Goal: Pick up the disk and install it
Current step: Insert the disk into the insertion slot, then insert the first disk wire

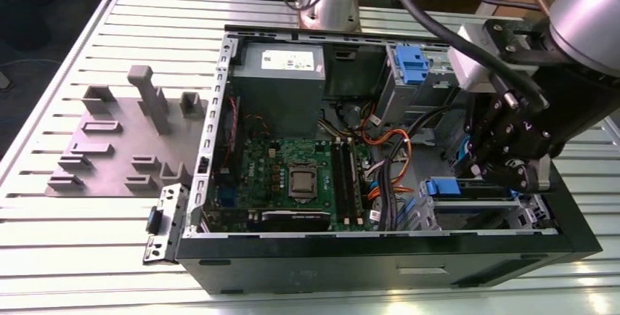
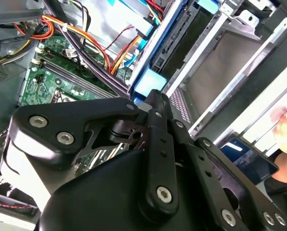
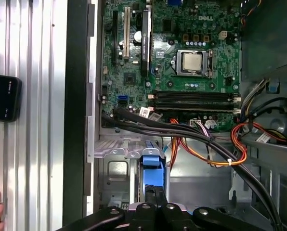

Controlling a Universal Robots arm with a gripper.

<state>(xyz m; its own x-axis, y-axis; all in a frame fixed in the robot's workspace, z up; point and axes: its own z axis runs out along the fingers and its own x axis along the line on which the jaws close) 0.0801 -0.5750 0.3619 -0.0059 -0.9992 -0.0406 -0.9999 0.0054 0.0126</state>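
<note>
gripper at disk, drive bay

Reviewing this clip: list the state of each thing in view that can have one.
Computer case: side panel off, interior exposed.
Disk: in the blue carrier, upright in the drive bay.
Gripper: over the bay, at the disk's edge.
CPU socket: fitted, no cooler.

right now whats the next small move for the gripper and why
Probably a short, straight push further into the drive bay. The gripper sits right over the disk, whose blue carrier looks lined up in the bay's metal rails, though I cannot tell how deep it is seated.
</note>
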